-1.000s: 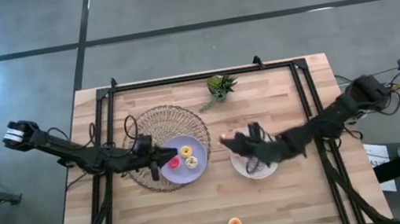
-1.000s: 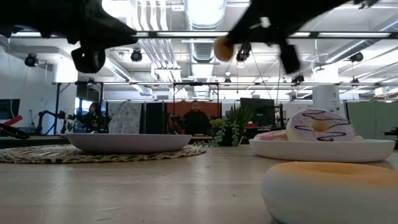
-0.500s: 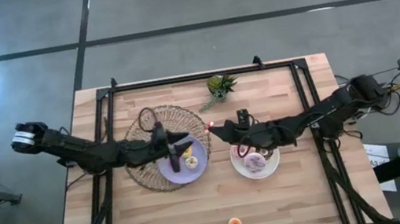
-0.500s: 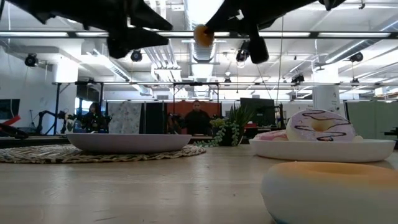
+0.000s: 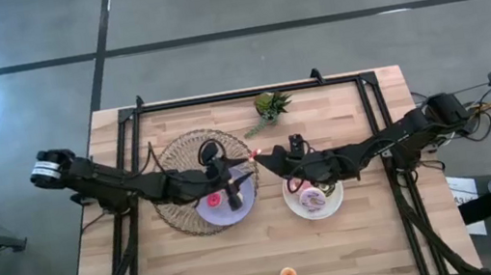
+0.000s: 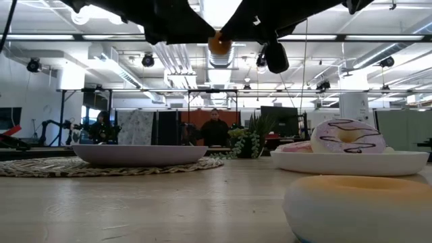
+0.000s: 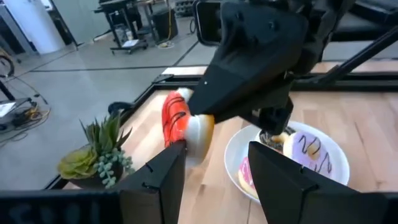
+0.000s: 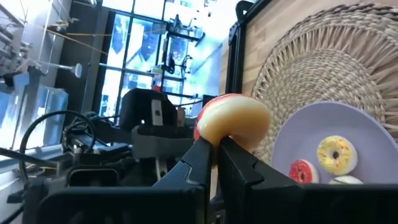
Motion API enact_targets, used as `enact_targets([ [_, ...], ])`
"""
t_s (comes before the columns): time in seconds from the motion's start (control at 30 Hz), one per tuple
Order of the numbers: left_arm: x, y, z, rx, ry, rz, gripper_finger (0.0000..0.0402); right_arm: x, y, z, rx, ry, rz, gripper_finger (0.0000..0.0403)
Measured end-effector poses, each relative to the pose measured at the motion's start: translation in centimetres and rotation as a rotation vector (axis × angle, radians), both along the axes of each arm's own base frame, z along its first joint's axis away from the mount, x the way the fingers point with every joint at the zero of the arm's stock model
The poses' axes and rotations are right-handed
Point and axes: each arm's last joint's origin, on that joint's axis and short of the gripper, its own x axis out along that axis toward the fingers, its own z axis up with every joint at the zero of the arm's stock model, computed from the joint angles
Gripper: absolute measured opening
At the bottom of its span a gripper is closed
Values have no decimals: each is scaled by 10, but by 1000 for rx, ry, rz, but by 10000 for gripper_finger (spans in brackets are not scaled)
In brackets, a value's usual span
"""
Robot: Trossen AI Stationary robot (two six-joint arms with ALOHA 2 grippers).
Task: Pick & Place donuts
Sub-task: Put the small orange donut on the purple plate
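My right gripper (image 5: 256, 158) is shut on a small orange-red and cream donut (image 8: 233, 121), held high between the lavender plate (image 5: 207, 216) and the white plate (image 5: 334, 204); it also shows in the low view (image 6: 219, 44). My left gripper (image 7: 214, 168) is open right in front of that donut (image 7: 183, 121), its fingers standing either side just below it. A yellow donut (image 8: 336, 152) and a red donut (image 8: 303, 169) lie on the lavender plate. A pink drizzled donut (image 6: 347, 138) lies on the white plate. An orange donut (image 5: 288, 274) lies near the table's front edge. My right gripper pinches the donut's rim (image 8: 217, 142) between its two fingers. The fingers come about level from the table's right side. The donut sticks out beyond the fingertips, lifted clear, high above the table. My left gripper has one finger (image 7: 168, 165) close by the donut's lower side; I cannot tell whether it touches.
The lavender plate rests on a round woven mat (image 5: 181, 162). A small green plant (image 5: 270, 106) stands at the far middle. A black frame (image 5: 249, 93) runs along the table's far and side edges. Bare wood lies along the near side.
My right gripper has carried the donut from above the white plate toward the table's left and a little up, then held still. My left gripper has gone toward the table's right, over the lavender plate, up to the held donut.
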Motion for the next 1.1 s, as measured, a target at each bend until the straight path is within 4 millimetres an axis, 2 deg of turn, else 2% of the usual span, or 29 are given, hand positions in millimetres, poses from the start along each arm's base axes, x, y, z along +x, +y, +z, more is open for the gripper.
enact_targets([
  [0.33,-2,3,-1,-6,-1,115,154,0,0,0,-1,1,6,13],
  [0.73,4,3,-9,-29,22,71,154,0,0,0,3,0,9,13],
  [1.1,11,6,-2,-6,9,76,149,0,1,0,4,-1,16,13],
])
